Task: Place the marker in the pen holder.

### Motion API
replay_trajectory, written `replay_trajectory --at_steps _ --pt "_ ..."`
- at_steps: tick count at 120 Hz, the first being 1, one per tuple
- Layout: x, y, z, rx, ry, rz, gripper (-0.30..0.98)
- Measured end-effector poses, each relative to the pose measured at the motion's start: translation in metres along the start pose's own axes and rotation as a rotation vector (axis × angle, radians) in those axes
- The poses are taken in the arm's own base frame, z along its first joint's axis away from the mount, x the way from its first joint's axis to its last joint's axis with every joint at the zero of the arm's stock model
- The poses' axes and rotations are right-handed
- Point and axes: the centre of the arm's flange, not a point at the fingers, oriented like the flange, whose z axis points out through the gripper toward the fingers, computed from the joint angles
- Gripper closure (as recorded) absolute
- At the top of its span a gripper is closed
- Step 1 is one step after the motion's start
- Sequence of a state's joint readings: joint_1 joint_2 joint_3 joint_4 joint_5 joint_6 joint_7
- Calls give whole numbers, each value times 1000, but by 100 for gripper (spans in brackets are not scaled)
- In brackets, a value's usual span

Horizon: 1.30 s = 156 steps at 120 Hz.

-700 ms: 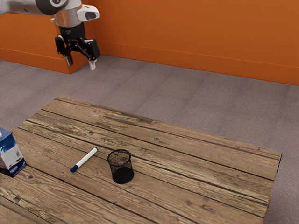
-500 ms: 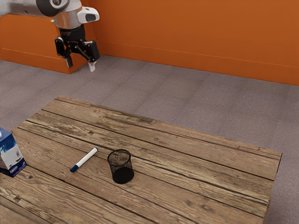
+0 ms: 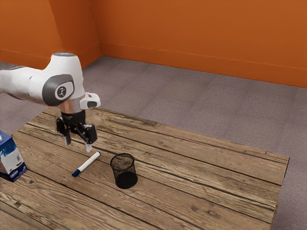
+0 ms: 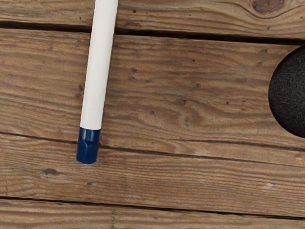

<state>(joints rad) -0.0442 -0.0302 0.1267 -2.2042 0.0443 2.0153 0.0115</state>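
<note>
The marker (image 3: 87, 164) lies loose on the worktop (image 3: 201, 177), near the upright pen holder (image 3: 126, 180). Above the pen holder's marker side, our end effector (image 3: 78, 144) hangs spread and empty, presumably so we can straddle the marker.

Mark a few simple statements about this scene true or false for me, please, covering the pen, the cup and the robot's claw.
The marker lies on the wooden table. True.
The pen cup is tipped over on its side. False: it stands upright.
The claw has its two fingers apart. True.
The marker is already in the pen cup. False: it lies beside it.
The marker is white with a blue end. True.
The claw is holding the marker. False: it holds nothing.
</note>
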Motion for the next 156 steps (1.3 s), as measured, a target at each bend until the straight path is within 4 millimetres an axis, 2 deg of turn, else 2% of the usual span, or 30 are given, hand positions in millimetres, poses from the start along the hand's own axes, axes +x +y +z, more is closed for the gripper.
replay_trajectory --at_steps 9,16,27,37,43,51,64,77,126,156 --pt "1 5 13 10 24 29 0" --pt "8 7 33 19 28 54 0" --pt "15 8 46 27 51 87 0" --pt "30 -11 56 34 61 77 0" --pt "48 -28 56 43 74 60 0" --pt "68 -41 62 53 72 54 0" --pt "77 -44 88 59 40 73 0" --pt "82 -41 101 61 31 99 0" --pt "110 -40 121 51 30 132 0" --pt "113 -36 125 41 27 150 5"
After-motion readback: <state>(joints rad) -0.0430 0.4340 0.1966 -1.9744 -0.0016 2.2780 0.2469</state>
